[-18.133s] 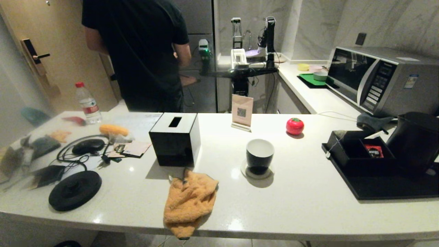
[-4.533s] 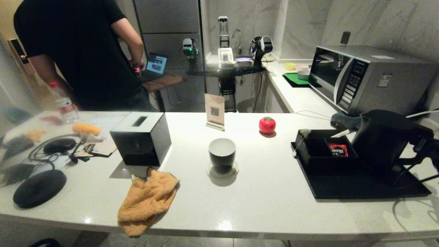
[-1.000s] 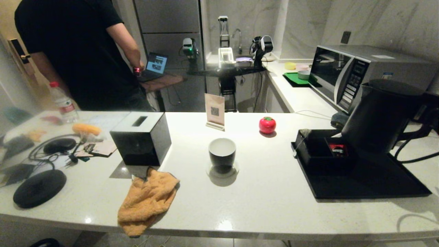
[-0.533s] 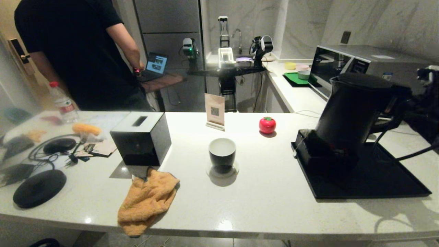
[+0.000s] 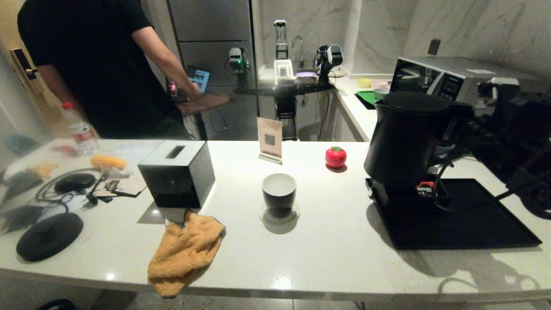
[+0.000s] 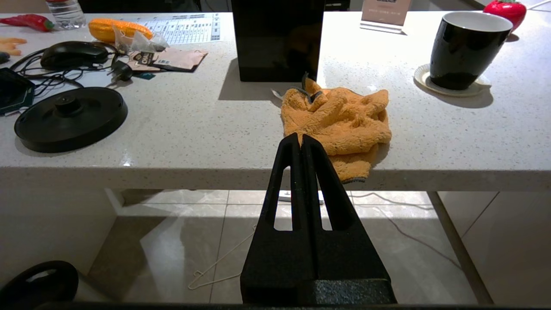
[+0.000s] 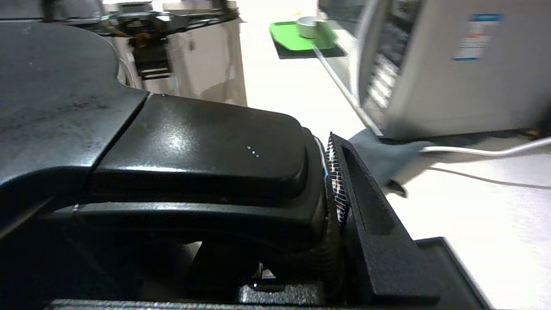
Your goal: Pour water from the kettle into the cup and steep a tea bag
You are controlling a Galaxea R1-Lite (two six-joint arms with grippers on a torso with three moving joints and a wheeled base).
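White speckled countertop is carrying my work: I'm clamping the right gripper (image 7: 301,206) on the handle of the matte black jug kettle (image 5: 407,137), hanging upright above the black tray (image 5: 473,224). The glossy black cup (image 5: 279,194) is sitting well leftward. I'm keeping the left gripper (image 6: 301,142) closed and empty.

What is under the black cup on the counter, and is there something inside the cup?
Under the cup lies a small white coaster. Its white inner wall near the rim looks bare, but the bottom is hidden, so water or a tea bag cannot be excluded.
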